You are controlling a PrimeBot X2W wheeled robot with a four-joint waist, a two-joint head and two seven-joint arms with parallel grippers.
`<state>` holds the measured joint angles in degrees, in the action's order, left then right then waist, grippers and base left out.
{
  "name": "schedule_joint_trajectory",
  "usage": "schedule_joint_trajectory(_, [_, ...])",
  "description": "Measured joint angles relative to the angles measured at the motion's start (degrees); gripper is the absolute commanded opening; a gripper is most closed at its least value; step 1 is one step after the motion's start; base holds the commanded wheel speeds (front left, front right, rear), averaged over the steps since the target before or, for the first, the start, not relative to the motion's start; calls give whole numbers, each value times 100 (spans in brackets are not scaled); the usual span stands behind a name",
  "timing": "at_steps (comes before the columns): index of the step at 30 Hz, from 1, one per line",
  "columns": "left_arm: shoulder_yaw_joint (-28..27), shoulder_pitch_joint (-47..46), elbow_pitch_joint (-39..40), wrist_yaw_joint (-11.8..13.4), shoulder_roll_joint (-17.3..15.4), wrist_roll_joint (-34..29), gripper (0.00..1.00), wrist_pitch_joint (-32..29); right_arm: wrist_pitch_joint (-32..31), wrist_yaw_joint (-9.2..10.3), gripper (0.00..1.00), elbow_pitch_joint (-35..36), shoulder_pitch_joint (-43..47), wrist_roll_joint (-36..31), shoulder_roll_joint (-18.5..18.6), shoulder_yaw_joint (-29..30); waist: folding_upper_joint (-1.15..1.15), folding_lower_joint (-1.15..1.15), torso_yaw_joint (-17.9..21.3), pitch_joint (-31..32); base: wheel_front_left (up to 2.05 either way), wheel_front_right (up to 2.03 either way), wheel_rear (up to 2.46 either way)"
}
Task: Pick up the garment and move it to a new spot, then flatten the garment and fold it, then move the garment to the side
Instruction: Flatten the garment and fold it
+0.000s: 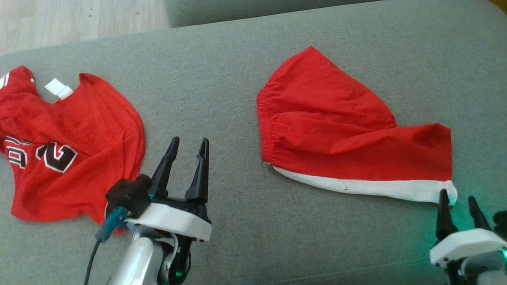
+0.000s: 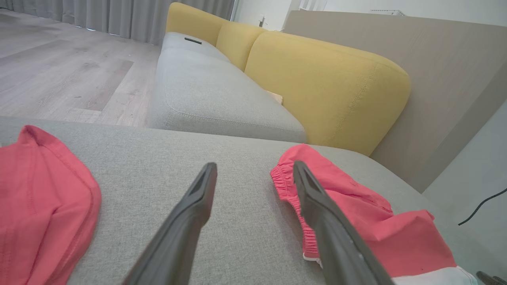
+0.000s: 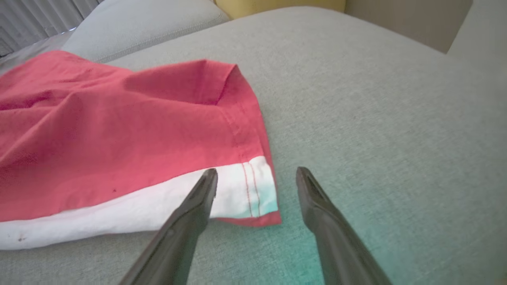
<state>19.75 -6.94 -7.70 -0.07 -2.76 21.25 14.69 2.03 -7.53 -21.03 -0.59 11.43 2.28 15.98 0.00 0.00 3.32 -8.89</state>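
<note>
The garment, red shorts with a white side stripe, lies folded over on the grey sofa seat, elastic waistband to the left. My right gripper stands open at the shorts' near right corner. In the right wrist view the shorts spread to the left, and the white hem corner lies between the open right gripper fingers, not pinched. My left gripper is open over bare seat, left of the waistband. The left wrist view shows the left gripper empty, with the shorts behind its right finger.
A red jersey with a white tag and numbers lies crumpled at the seat's left, also seen as the jersey in the left wrist view. Yellow backrests and another grey seat lie beyond. Wooden floor borders the far edge.
</note>
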Motion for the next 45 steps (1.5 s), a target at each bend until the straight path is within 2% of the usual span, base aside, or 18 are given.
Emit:
schedule_joint_trajectory(9, [-12,-21,0,-2,0,-49,100,0,119,0,100,-690,-498,-24,1,-8,0,0,-39,-127,0,0,0])
schedule_joint_trajectory(18, [-11,-39,-2,-37,0,-49,100,0,158,0,100,-1012,-712,-43,2,-5,0,0,-42,-234,0,0,0])
schedule_joint_trajectory(20, [-11,-40,-7,-41,0,-49,100,0,175,0,0,-1028,-737,-62,2,-16,0,0,-34,-250,0,0,0])
schedule_joint_trajectory(24, [-9,-47,-89,-54,0,-53,100,0,283,0,0,-990,-738,-244,1,94,0,0,-4,-277,0,0,0])
schedule_joint_trajectory(27, [57,-85,-285,-197,0,-135,100,0,352,0,0,-880,-742,-372,1,299,0,0,36,-291,0,0,0])
schedule_joint_trajectory(33, [783,-466,-1168,-569,1,-402,100,-1,298,0,0,-800,-848,-386,1,447,0,0,131,-345,0,0,0])
schedule_joint_trajectory(45, [1973,-1612,-2581,-705,7,-182,100,-1,215,0,0,-737,-973,-285,2,191,0,0,372,-531,0,0,0])
